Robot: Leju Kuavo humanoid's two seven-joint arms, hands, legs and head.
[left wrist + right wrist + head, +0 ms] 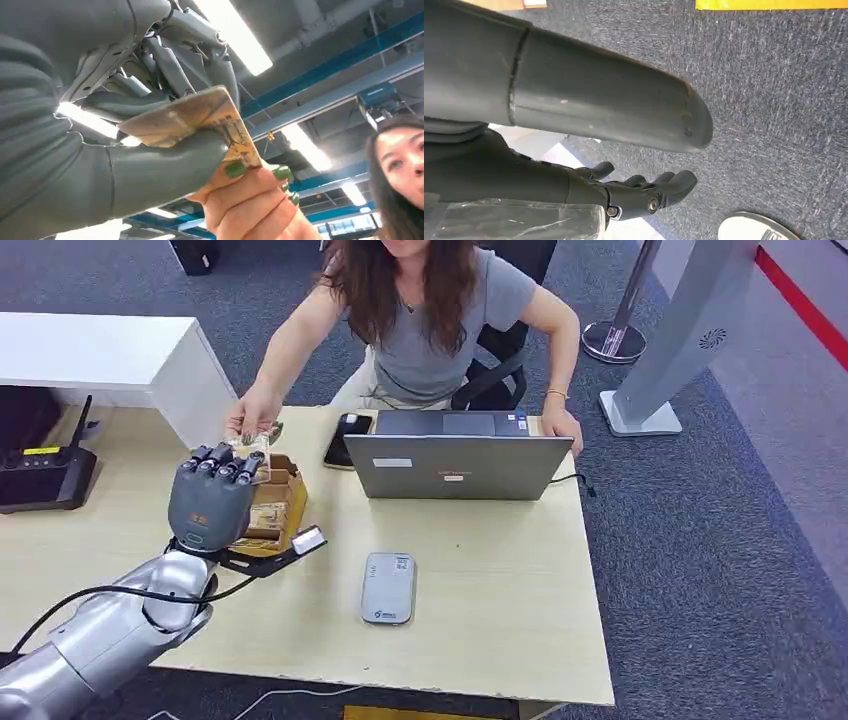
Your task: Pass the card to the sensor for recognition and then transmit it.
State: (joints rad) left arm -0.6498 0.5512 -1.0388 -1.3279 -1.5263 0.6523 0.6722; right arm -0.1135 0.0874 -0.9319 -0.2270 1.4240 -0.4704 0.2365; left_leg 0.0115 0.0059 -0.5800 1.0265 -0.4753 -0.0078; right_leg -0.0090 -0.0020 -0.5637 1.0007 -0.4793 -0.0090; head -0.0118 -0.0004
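My left hand point(210, 498) is raised over the left part of the table and grips a tan card point(200, 117) between thumb and fingers. A person seated behind the table reaches across, and the person's hand point(252, 420) pinches the card's far end point(252, 445) with green-nailed fingers point(250, 197). The grey card sensor point(388, 587) lies flat on the table to the right of my hand. My right hand point(644, 192) hangs over the carpet, fingers apart and holding nothing.
A cardboard box point(275, 508) sits under my left hand. A grey laptop point(457, 465) stands open at the table's back, a black phone point(347, 438) beside it. A black device point(42, 478) lies at far left. The wooden table point(500, 640) ends at the right.
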